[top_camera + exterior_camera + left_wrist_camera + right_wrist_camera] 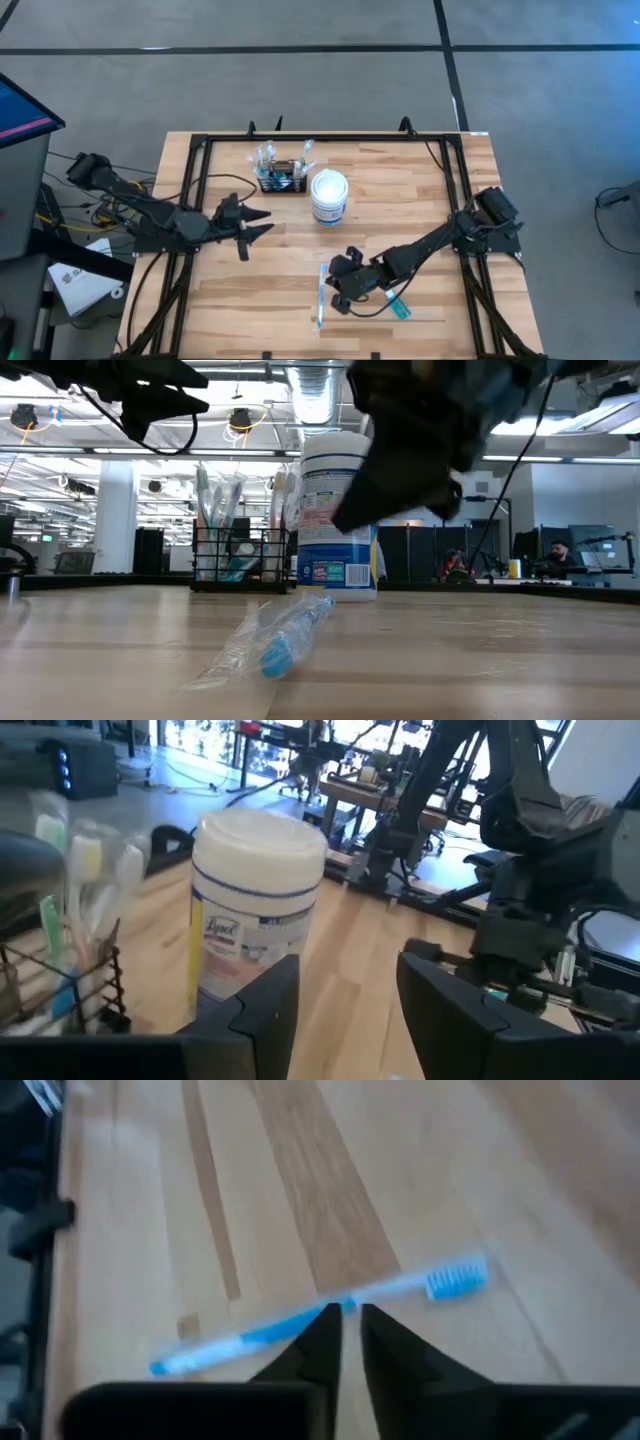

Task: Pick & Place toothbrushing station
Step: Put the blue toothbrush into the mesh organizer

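The toothbrushing station (pixel 282 180), a low black wire rack with several toothbrushes standing in it, rests on its base at the table's far middle (pixel 240 560). My left gripper (pixel 262 222) hovers open to its near left; its fingers (pixel 270 1010) have nothing between them. Near the table's front, a blue toothbrush in a clear wrapper (pixel 320 295) lies flat (pixel 285 635). My right gripper (pixel 338 292) hangs just above it, slanting down. Its fingers (pixel 320 1340) are barely open, with only a narrow slit between the tips, over the brush's middle (pixel 300 1320).
A round white lidded tub (pixel 329 196) stands right of the rack and straight ahead of my left gripper (pixel 258 910). A small teal tube (pixel 398 304) lies beneath my right arm. Black frame rails (pixel 300 138) border the table's far edge and sides.
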### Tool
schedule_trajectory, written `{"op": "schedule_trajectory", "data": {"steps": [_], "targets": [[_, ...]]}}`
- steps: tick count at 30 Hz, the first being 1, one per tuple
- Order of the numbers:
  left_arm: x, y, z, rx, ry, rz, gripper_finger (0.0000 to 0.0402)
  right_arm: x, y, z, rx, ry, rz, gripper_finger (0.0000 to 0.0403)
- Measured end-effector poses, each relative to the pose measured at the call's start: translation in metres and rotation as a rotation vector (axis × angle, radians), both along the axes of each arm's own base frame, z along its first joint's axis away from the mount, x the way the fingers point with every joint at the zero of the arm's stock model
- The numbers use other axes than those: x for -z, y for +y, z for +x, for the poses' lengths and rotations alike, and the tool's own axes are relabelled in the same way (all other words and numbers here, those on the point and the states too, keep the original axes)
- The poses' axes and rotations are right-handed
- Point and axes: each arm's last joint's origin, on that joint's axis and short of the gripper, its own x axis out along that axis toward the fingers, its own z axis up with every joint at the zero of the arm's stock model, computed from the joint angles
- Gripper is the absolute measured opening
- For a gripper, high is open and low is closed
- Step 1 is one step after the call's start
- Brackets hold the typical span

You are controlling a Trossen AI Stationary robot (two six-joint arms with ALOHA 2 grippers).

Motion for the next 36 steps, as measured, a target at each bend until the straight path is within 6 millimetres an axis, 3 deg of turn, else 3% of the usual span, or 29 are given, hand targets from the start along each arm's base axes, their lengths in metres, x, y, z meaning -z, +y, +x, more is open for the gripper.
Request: {"op": "schedule_trajectory", "data": {"steps": [10, 17, 24, 36], "targets": [[0.017, -0.009, 0.014, 0.050, 0.059, -0.073, 0.0163, 0.021, -0.012, -0.007, 0.063, -0.081, 0.127, 0.0150], [0.024, -0.011, 0.019, 0.045, 0.076, -0.088, 0.0163, 0.029, -0.014, -0.007, 0.109, -0.069, 0.156, 0.0205], [0.021, -0.012, 0.020, 0.053, 0.050, -0.102, 0.0163, 0.056, -0.014, 0.000, 0.147, -0.044, 0.179, 0.0227], [0.019, -0.012, 0.020, 0.065, 0.037, -0.096, 0.0163, 0.062, -0.018, 0.005, 0.189, -0.053, 0.251, 0.0220]]}}
